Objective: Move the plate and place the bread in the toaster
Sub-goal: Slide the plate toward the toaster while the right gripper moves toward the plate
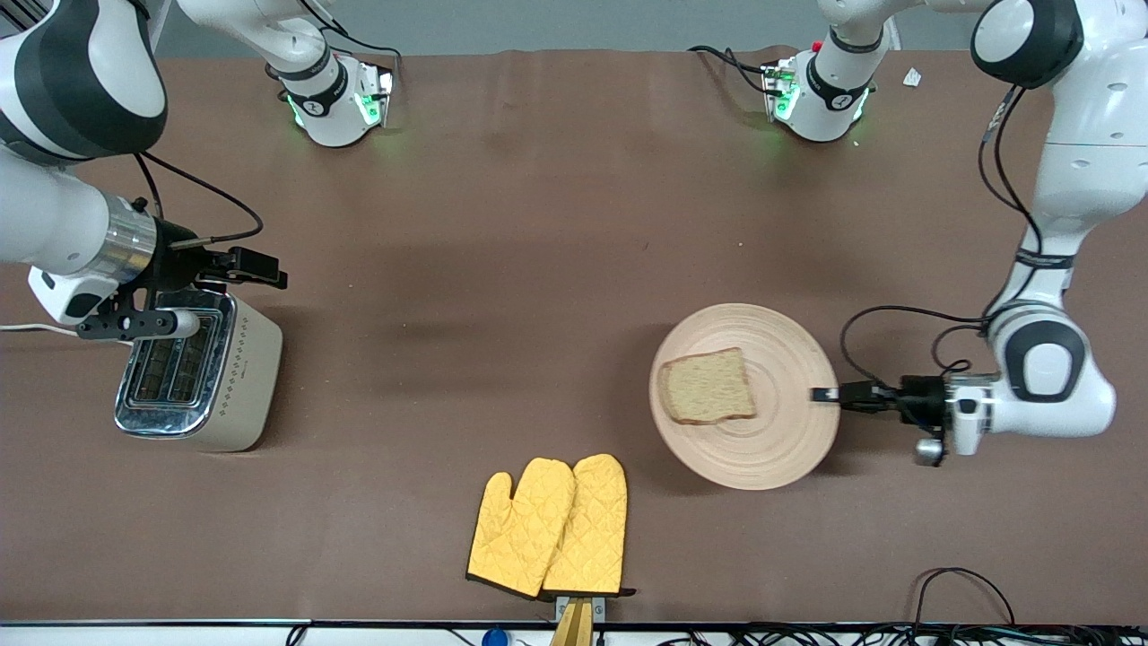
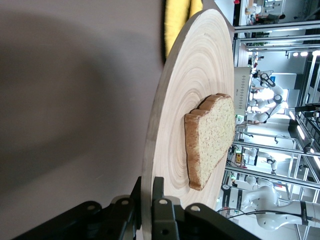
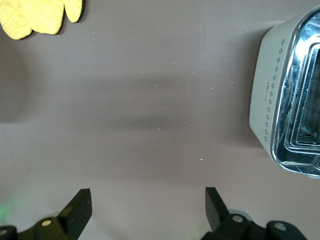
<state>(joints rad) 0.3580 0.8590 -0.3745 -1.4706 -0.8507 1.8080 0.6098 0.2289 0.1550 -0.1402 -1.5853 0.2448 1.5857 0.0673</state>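
The round wooden plate (image 1: 762, 440) is held up over the left arm's end of the table with the bread (image 1: 707, 386) slice on it. My left gripper (image 1: 823, 394) is shut on the plate's rim; in the left wrist view my left gripper (image 2: 148, 187) pinches the plate (image 2: 195, 75) edge, with the bread (image 2: 212, 135) just past it. The plate casts a shadow on the table below its edge. The cream toaster (image 1: 197, 372) stands toward the right arm's end. My right gripper (image 1: 224, 274) hangs open and empty over the table beside the toaster (image 3: 280, 100); its jaws (image 3: 147, 197) are wide apart.
A pair of yellow oven mitts (image 1: 552, 525) lies near the table's front edge, midway between toaster and plate; the mitts also show in the right wrist view (image 3: 37, 15). The toaster's white cord (image 1: 27, 328) runs off the table's end.
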